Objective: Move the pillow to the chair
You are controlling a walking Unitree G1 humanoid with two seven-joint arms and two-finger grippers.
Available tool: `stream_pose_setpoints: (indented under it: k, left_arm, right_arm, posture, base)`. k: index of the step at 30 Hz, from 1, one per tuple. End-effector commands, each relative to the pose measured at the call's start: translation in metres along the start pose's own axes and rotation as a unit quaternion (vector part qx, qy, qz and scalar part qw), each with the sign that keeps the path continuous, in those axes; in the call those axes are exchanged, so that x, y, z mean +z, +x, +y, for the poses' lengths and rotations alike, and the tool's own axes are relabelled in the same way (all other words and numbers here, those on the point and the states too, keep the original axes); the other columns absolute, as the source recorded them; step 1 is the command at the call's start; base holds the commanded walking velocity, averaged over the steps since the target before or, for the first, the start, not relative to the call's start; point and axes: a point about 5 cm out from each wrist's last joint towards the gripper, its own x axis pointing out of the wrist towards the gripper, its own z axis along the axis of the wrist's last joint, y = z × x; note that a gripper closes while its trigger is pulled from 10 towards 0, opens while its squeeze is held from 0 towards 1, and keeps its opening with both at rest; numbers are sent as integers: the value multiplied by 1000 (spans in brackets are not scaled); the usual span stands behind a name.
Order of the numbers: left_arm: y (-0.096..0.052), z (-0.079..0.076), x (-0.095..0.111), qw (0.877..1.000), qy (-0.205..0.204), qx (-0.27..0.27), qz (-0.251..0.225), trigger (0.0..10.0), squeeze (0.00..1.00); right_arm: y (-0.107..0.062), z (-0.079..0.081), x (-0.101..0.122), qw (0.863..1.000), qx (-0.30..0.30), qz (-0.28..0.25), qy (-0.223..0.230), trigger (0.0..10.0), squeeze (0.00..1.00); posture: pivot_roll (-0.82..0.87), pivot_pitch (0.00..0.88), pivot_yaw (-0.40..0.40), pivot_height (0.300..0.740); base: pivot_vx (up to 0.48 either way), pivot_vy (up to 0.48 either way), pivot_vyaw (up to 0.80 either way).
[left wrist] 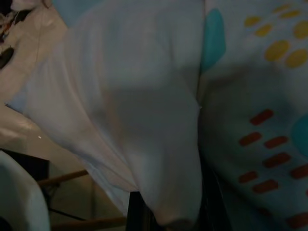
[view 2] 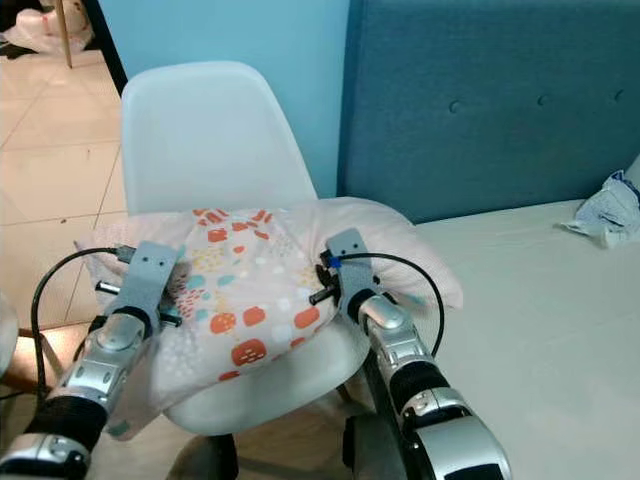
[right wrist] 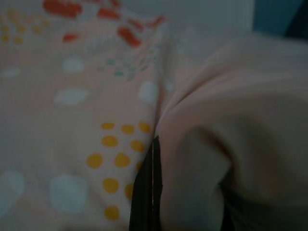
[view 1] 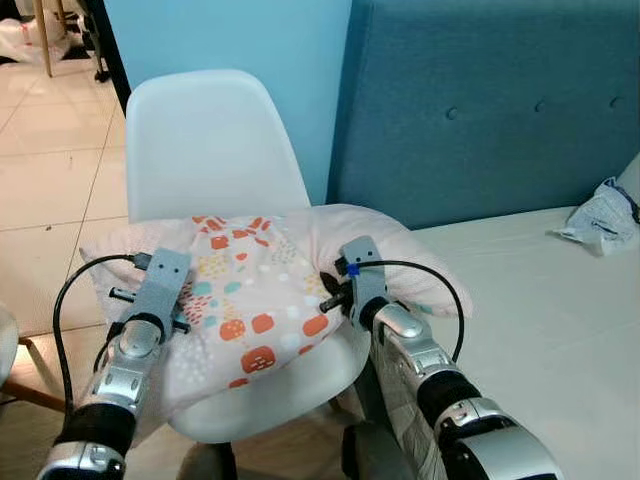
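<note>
Already the pillow [view 1: 255,290] is seen lying across the seat of the white chair [view 1: 205,140], its pale pink ends spilling over both sides of the seat and its patterned middle panel, printed with orange, teal and yellow marks, bunched upward between the two arms. The chair's curved backrest rises behind it, against a light blue wall, and a blue upholstered headboard [view 1: 500,100] stands to the right beside a pale mattress [view 1: 560,320] on which a crumpled white bag [view 1: 605,215] lies.

Both silver arms are stretched forward and slightly inward from the bottom of the head views, forearms converging, wrists angled down toward the seat. The left gripper [view 1: 170,290] is pressed into the pillow's left side, and the right gripper [view 1: 335,285] is pressed into its right side, near the seat's edge by the mattress. Black cables are looped out from each wrist.

In the left wrist view, a thick fold of pale fabric is seen pinched between the dark fingers [left wrist: 137,211], with the patterned panel close alongside. In the right wrist view, one black finger [right wrist: 147,192] is seen lying along the seam between patterned and plain cloth, and a bulge of pink fabric is gathered against it. Each set of jaws is thus clenched on the pillow's cloth.
</note>
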Motion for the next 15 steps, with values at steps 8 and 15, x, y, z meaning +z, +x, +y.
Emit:
stream_pose_setpoints:
  k: [8,15]
  left_arm:
    - [4,11,-4,999,48,-10,1,10000,0]
    - [4,1,-5,999,38,-21,2,10000,0]
  right_arm:
    - [-1,14,-17,1000,5,16,26,10000,0]
    - [-2,12,-15,1000,-6,2,29,10000,0]
  posture:
    - [-12,180,-69,615]
    - [-20,185,-59,605]
  base:
    - [0,0,0]
    - [0,0,0]
